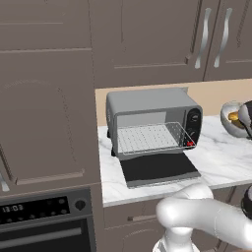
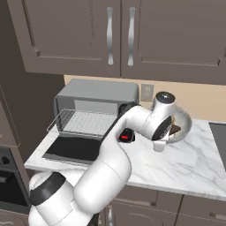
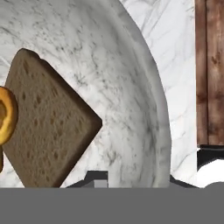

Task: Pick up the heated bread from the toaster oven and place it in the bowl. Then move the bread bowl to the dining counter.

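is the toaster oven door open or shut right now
Open. The toaster oven has its dark glass door dropped flat onto the counter, and the bare wire rack sticks out of its mouth.

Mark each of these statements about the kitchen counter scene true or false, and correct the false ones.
1. The toaster oven has its door dropped open. True.
2. A piece of bread still sits on the toaster oven's wire rack. False: the rack is bare.
3. A brown slice of bread lies in the bowl. True.
4. The bowl stands left of the toaster oven. False: it stands to its right on the marble counter.
5. The cabinet doors above the counter hang open. False: they are closed.
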